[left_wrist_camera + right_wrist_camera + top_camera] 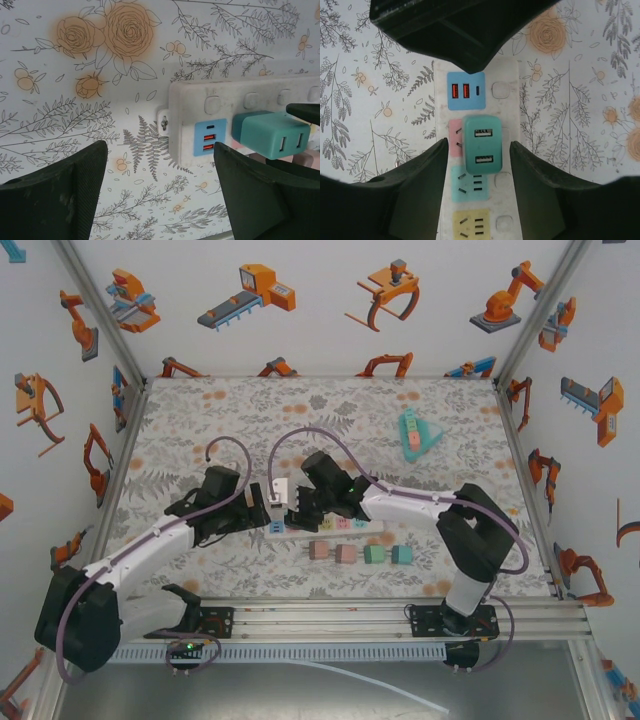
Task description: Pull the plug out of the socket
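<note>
teal plug (482, 144) between jaws of right gripper (479, 147), untouched

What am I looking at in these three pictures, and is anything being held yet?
Two robot arms are bolted at the near edge of a flower-patterned table. The wide picture comes from a fixed camera above and behind them. The other two come from a camera on each wrist, so the dark shapes at the bottom there are that arm's own fingers. On the table lies a white power strip with a teal plug pushed into it. In front of the strip sits a row of four small blocks, and a teal object lies farther back. The right hand has a finger on each side of the plug, with thin gaps showing, so nothing is gripped. The left hand stands open at the strip's end.
</note>
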Robot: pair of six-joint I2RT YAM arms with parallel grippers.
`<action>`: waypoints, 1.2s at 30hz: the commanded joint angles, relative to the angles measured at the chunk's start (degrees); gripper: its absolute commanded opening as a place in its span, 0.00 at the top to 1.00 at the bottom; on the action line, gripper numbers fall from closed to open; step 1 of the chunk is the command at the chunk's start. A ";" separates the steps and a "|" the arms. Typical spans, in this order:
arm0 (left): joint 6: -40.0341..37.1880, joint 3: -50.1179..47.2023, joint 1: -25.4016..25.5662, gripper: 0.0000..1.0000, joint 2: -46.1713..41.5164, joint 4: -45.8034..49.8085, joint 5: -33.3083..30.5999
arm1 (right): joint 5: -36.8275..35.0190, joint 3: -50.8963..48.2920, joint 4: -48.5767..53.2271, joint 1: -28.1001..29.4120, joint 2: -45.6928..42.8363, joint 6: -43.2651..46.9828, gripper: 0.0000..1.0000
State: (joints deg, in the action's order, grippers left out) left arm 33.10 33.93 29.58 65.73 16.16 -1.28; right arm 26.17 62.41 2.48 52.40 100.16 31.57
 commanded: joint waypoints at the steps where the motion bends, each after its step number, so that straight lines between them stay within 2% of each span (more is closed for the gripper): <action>1: 0.84 -0.13 -0.36 0.21 2.29 -1.17 2.03 | 1.73 2.27 -1.61 -0.22 1.16 -0.38 0.53; 12: 0.17 1.65 -0.45 0.25 9.22 -1.64 6.11 | 0.72 2.01 -1.56 -0.20 1.97 -0.19 0.55; 24: -0.90 2.36 -0.40 0.31 11.49 3.16 -0.13 | 1.15 2.14 -1.64 -0.29 2.40 -0.19 0.59; 28: -0.97 1.89 -0.45 0.32 12.20 1.25 2.25 | 1.42 2.27 -1.60 -0.26 2.51 -0.24 0.60; 36: -1.37 2.09 -0.41 0.32 12.42 2.55 1.21 | 2.56 2.49 -1.43 -0.28 2.40 -0.45 0.67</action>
State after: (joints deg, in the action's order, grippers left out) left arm 33.28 36.67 29.54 76.42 14.57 4.16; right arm 26.89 62.65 1.91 52.31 101.84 31.53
